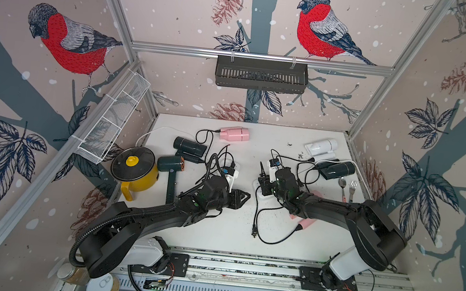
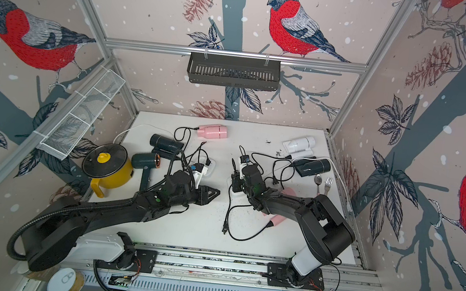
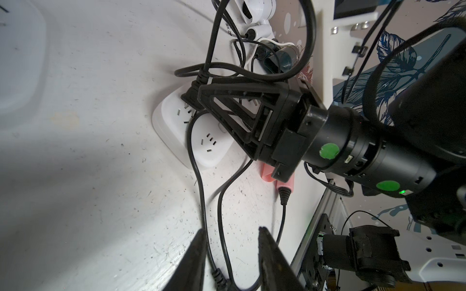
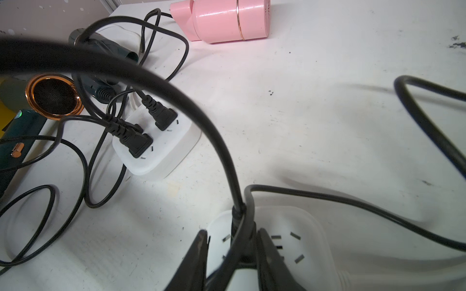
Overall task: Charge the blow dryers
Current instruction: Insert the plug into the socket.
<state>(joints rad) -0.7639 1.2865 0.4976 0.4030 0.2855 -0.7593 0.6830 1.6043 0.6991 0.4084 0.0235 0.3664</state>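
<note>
Counting out from the yellow pot, you have 1 green dryer just beside it, 1 black dryer near it, and well apart 1 pink dryer, 1 white dryer, a 2nd black dryer and a 2nd pink dryer: 6 in all. Add 1 power strip, a 2nd power strip, 1 spoon and 1 fork.

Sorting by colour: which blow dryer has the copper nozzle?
The dark green blow dryer beside the yellow pot; the others are pink, white or plain dark.
</note>
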